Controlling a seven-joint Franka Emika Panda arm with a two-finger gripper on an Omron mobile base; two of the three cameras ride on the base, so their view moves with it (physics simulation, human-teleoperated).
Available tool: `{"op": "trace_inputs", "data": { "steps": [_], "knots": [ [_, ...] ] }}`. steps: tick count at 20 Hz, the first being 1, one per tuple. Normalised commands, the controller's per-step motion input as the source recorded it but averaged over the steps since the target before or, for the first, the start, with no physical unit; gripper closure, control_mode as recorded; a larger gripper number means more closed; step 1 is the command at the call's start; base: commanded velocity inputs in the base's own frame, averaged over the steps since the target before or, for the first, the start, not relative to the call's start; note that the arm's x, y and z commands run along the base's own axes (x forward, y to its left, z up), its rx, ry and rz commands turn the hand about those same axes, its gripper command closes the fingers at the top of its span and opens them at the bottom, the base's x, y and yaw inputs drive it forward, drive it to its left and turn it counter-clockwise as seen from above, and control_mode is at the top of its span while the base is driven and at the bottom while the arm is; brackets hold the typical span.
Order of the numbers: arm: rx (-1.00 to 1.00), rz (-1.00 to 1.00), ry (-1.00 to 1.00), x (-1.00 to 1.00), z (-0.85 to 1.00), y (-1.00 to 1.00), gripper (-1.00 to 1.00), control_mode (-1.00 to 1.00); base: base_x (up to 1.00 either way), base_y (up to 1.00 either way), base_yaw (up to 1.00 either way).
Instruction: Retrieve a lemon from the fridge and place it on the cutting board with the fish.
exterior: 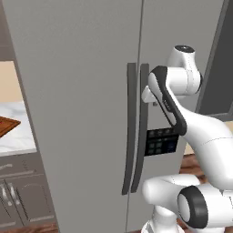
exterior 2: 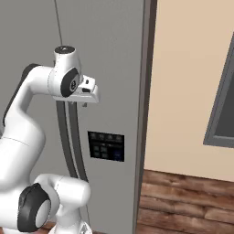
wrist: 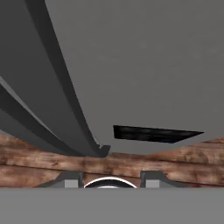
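The grey fridge (exterior: 82, 91) (exterior 2: 114, 50) (wrist: 153, 65) stands with both doors closed, so the lemon is hidden. My gripper (exterior: 154, 103) (exterior 2: 84, 104) (wrist: 111, 180) points downward close to the right door, just right of the upper part of the right dark handle (exterior: 143, 127) (exterior 2: 75, 137) (wrist: 65, 96). Its fingertips (wrist: 72, 180) stand apart with nothing between them, and they do not touch the handle. A corner of the reddish-brown cutting board (exterior: 7, 125) lies on the counter at far left. The fish is out of view.
A dark control panel (exterior: 160, 141) (exterior 2: 106, 146) sits on the right door below my hand. The marble counter (exterior: 18, 139) with cabinets (exterior: 18, 195) beneath is left of the fridge. A beige wall (exterior 2: 192, 82), dark window frame (exterior 2: 219, 114) and wood floor (exterior 2: 183, 201) lie to its right.
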Motion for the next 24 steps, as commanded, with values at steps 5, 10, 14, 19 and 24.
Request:
{"op": "trace_inputs", "data": {
  "steps": [5, 10, 14, 19, 24],
  "knots": [
    [0.00, 0.00, 0.00, 0.00, 0.00, 0.00, -1.00, 1.00, -0.21, 0.13, 0.00],
    [0.00, 0.00, 0.00, 0.00, 0.00, 0.00, -1.00, 1.00, -0.57, 0.10, -0.02],
    [0.00, 0.00, 0.00, 0.00, 0.00, 0.00, -1.00, 1.00, -0.51, 0.23, -0.02],
    [0.00, 0.00, 0.00, 0.00, 0.00, 0.00, -1.00, 1.00, -0.28, 0.47, -0.04],
    [0.00, 0.00, 0.00, 0.00, 0.00, 0.00, -1.00, 1.00, -0.13, 0.31, -0.07]
  ]
}}
